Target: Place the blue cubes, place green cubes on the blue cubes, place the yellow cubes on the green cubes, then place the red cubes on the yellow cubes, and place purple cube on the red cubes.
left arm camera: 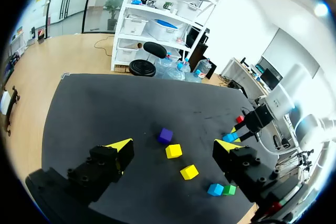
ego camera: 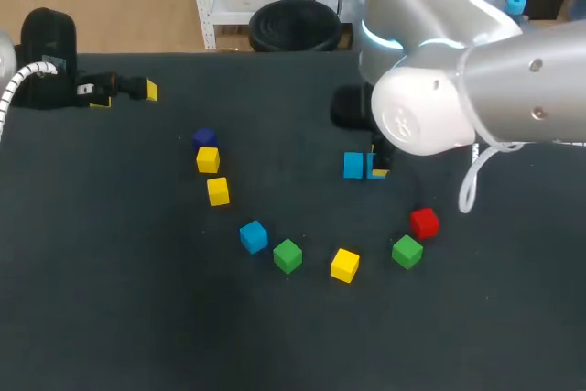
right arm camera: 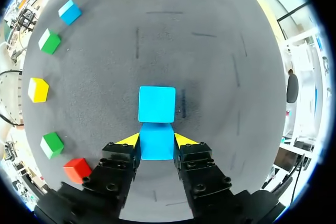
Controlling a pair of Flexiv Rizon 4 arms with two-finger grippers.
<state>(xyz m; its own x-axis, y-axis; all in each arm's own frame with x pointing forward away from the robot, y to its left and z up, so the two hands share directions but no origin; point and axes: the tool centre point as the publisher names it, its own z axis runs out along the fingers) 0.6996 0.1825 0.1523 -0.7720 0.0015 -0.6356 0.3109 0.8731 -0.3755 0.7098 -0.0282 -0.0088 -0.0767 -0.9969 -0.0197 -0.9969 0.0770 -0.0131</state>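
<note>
Two blue cubes: the held blue cube (right arm camera: 157,146) sits squarely between the yellow-tipped fingers of the right gripper (right arm camera: 157,140). The second blue cube (right arm camera: 157,104) lies on the black table (ego camera: 110,318) just to the left of it, touching it or very nearly so.
Right gripper: clamped on the held blue cube from both sides, right of the table's middle. Whether that cube rests on the cloth or hangs just above it cannot be told.
Right arm (ego camera: 476,89): silver, coming in from the right; in the head view it hides most of its gripper.
Third blue cube (ego camera: 254,236): well apart from the pair, nearer the robot, just beside the first green cube (ego camera: 287,255).
Second green cube (ego camera: 406,251): just beside the red cube (ego camera: 424,222), on its near side.
Yellow cubes: the first yellow cube (ego camera: 208,160) and second yellow cube (ego camera: 218,191) lie close together left of centre. The third yellow cube (ego camera: 344,265) lies between the two green ones.
Purple cube (ego camera: 204,138): just behind the first yellow cube.
Left gripper (left arm camera: 173,147): fingers spread wide with nothing between them, at the table's far left, well apart from every cube.
</note>
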